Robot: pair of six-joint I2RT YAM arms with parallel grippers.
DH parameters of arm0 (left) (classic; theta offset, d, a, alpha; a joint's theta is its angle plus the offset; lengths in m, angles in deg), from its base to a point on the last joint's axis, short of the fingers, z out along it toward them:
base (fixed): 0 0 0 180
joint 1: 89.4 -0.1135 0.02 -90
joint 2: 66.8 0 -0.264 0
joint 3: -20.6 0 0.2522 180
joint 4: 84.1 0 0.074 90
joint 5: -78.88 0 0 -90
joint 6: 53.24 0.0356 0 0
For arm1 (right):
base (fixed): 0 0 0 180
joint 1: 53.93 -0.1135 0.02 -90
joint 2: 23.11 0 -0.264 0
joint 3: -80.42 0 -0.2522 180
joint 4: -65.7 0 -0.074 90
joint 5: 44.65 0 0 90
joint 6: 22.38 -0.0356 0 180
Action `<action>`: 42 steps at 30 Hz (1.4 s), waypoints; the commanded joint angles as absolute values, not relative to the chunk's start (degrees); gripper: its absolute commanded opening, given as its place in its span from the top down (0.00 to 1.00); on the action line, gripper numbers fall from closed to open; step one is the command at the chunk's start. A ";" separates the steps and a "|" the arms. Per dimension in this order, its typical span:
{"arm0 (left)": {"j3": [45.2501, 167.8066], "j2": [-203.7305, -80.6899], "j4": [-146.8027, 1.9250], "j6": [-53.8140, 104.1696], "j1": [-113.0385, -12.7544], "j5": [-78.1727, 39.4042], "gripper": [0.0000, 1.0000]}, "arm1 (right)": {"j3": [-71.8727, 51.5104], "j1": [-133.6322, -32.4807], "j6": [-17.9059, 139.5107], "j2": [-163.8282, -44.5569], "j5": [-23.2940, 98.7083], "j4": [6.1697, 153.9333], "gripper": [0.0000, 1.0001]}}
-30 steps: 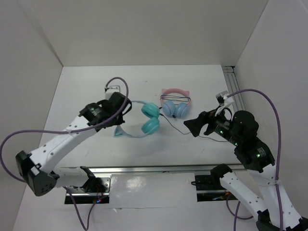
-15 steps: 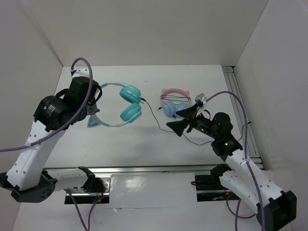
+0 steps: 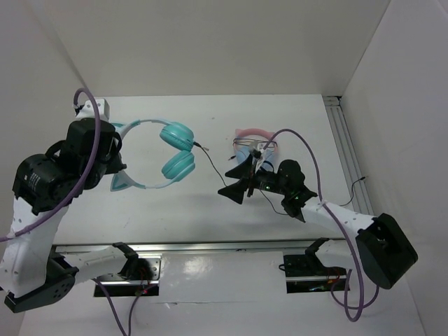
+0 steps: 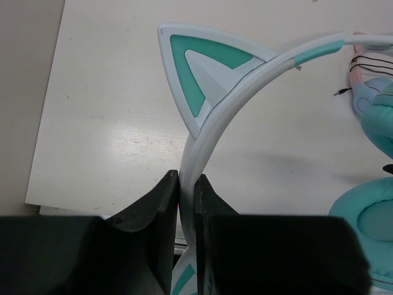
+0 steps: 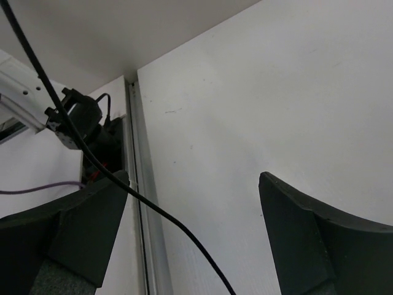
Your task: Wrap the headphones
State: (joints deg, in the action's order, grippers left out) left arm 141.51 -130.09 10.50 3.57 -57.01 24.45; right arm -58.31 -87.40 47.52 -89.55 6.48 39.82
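Two grippers: left gripper (image 4: 186,184) clamps the headphones (image 3: 175,150); right gripper (image 5: 190,184), beside the headphones, gapes; loose cable (image 5: 92,161) may slip out.

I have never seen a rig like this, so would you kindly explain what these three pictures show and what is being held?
These are two robot arms bolted at the near edge of a white table, each ending in a two-finger gripper. The wide picture comes from a fixed camera above and behind them; the other two come from a camera on each wrist, showing that arm's own fingers. The left gripper is clamped on the white headband of the teal cat-ear headphones, holding them above the table. Their thin black cable trails towards the right gripper, which is open; in its wrist view a black cable crosses between the fingers, unpinched. A second, pink-banded pair lies on the table beyond the right arm.
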 commanded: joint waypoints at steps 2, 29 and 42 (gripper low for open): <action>143.78 -129.82 7.54 2.39 -57.32 24.91 1.00 | -57.61 -90.57 50.47 -91.83 6.76 32.34 0.11; 109.43 -130.88 -18.02 15.72 -47.93 26.16 1.00 | -36.34 -111.76 67.53 -67.32 68.54 90.61 0.99; 106.43 -134.30 -23.49 25.85 -26.47 10.24 1.00 | -34.05 -113.61 70.43 -72.68 64.86 93.69 0.99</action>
State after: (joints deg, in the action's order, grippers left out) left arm 105.97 -134.37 -20.32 23.17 -27.64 13.00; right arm -36.01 -113.44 69.05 -72.65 64.90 94.15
